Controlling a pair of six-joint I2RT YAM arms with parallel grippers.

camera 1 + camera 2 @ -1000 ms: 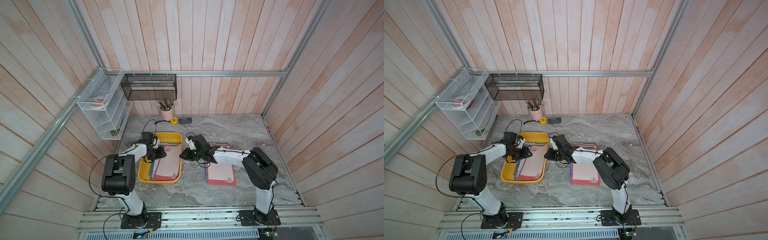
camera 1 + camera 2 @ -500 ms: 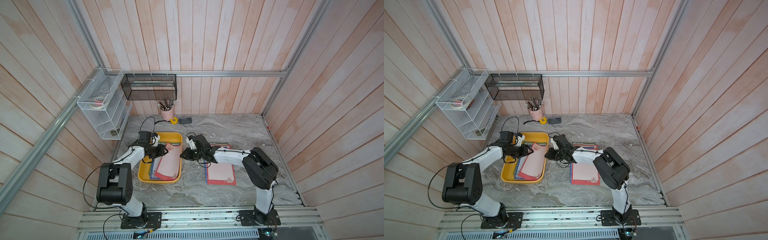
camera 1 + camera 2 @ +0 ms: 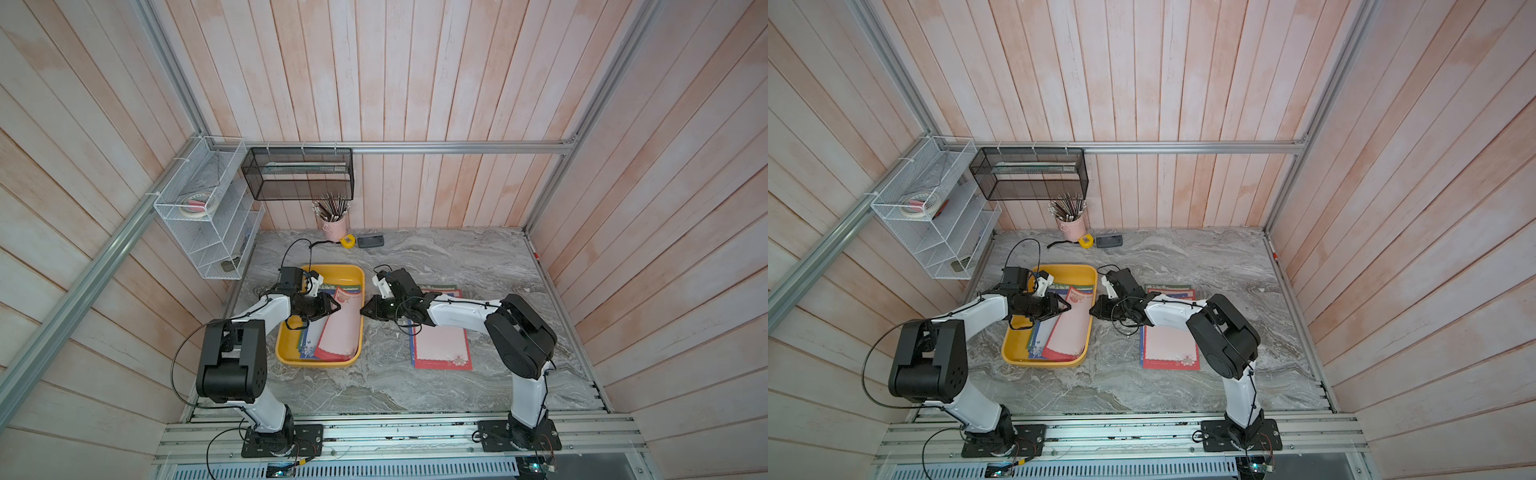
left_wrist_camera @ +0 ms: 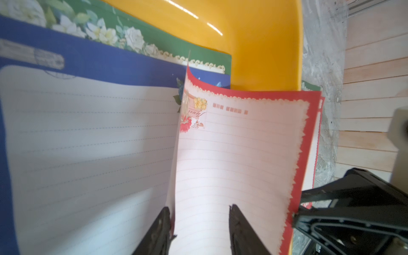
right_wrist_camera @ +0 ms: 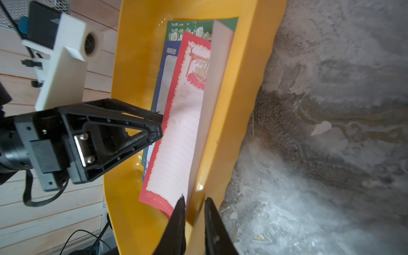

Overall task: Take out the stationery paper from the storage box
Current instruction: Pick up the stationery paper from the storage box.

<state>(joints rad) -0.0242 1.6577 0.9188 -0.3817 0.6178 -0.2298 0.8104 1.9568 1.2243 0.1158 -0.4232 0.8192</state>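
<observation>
Right fingers (image 5: 178,220) are pinched in narrow on the raised long edge of the red-bordered sheet (image 4: 231,154), right where it rides up the storage box (image 3: 328,274) wall nearest that arm. The wall's rim sits in the same gap, so I can't tell if it's caught too. Left fingers (image 4: 240,229) stand apart inside the box, with the sheet's other long edge curling up beside 1 of them. The sheet isn't out yet. It's bowed over a blue-bordered sheet (image 4: 88,132) and a green-bordered sheet (image 4: 132,28). Near the box on the right arm's side, a pile of sheets (image 3: 440,345) lies flat on the worktop (image 3: 415,257). Open worktop runs from the box to the arm bases, and a pencil cup (image 3: 334,228) sits well behind the box.
</observation>
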